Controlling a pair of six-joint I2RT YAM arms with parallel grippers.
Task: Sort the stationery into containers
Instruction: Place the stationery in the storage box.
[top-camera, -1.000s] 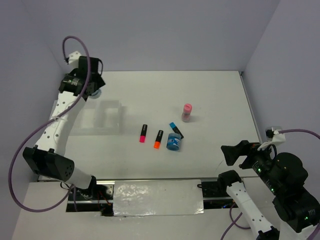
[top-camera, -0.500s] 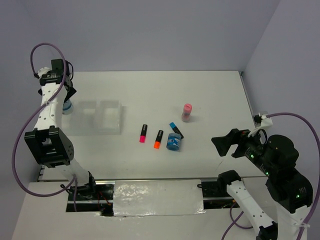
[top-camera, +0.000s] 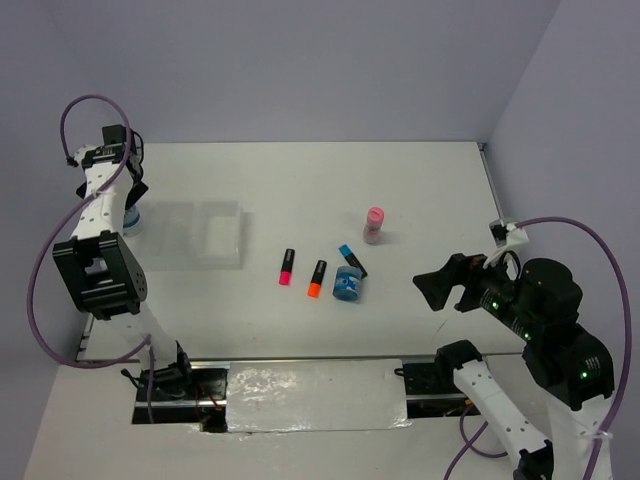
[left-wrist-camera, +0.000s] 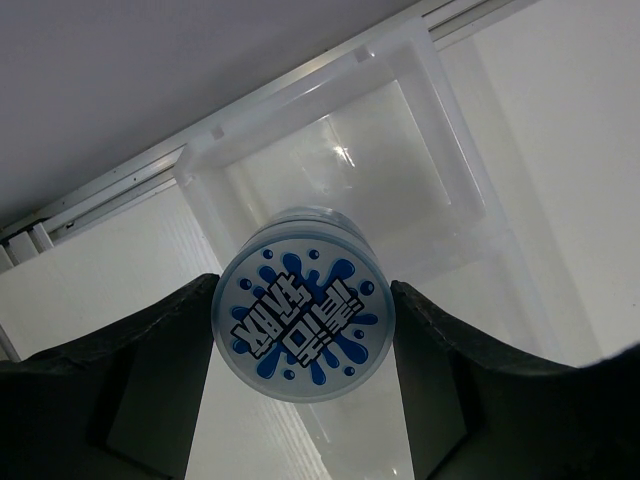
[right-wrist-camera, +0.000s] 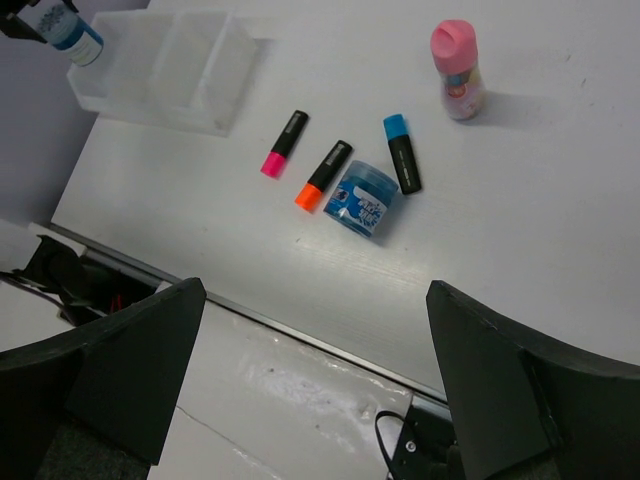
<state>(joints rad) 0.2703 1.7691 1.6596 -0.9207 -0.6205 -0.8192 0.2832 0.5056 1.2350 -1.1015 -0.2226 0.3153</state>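
Observation:
My left gripper (top-camera: 129, 208) is shut on a round blue-and-white jar, held in the air at the left end of the white translucent tray (top-camera: 215, 238). In the left wrist view the jar (left-wrist-camera: 303, 303) sits between both fingers (left-wrist-camera: 170, 340), with an end compartment of the tray (left-wrist-camera: 440, 170) below it. On the table lie a pink marker (top-camera: 286, 266), an orange marker (top-camera: 317, 278), a blue marker (top-camera: 351, 259) and a second jar. A pink-capped tube (top-camera: 374, 225) stands upright. My right gripper (top-camera: 437, 284) hangs open and empty, right of these.
The right wrist view looks down on the markers (right-wrist-camera: 323, 175), the loose jar (right-wrist-camera: 365, 199), the tube (right-wrist-camera: 457, 70) and the tray (right-wrist-camera: 160, 70). The table's front edge with a metal rail (right-wrist-camera: 250, 325) runs below them. Walls close in the back and the sides.
My left arm has swung left and forward with the jar, from behind the tray to its left end. The right arm has shifted left, gripper still open.

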